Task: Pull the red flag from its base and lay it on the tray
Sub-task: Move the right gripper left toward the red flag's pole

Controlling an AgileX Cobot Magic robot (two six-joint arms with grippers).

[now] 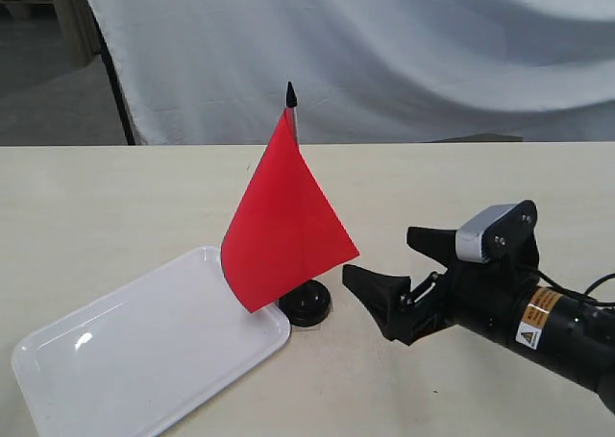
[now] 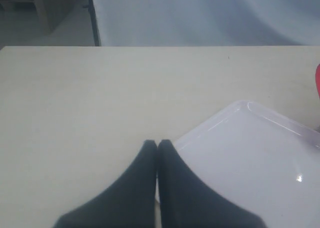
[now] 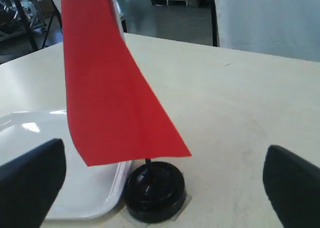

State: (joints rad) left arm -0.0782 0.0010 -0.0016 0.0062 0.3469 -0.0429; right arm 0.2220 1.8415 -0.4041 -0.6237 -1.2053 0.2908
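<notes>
The red flag (image 1: 283, 221) stands upright in the round black base (image 1: 307, 303), its stick topped by a black point. In the right wrist view the red flag (image 3: 107, 82) hangs over the base (image 3: 154, 190). The white tray (image 1: 144, 346) lies just left of the base, almost touching it. My right gripper (image 1: 384, 264) is open, low over the table a short way right of the base, jaws wide apart with nothing between them. My left gripper (image 2: 157, 144) is shut and empty at the tray's (image 2: 250, 158) near corner; it is out of the exterior view.
A white cloth backdrop (image 1: 384, 53) hangs behind the table's far edge. Bare beige tabletop (image 1: 115, 197) spreads left and behind the flag. A clear tape patch sits under the base (image 3: 182, 205).
</notes>
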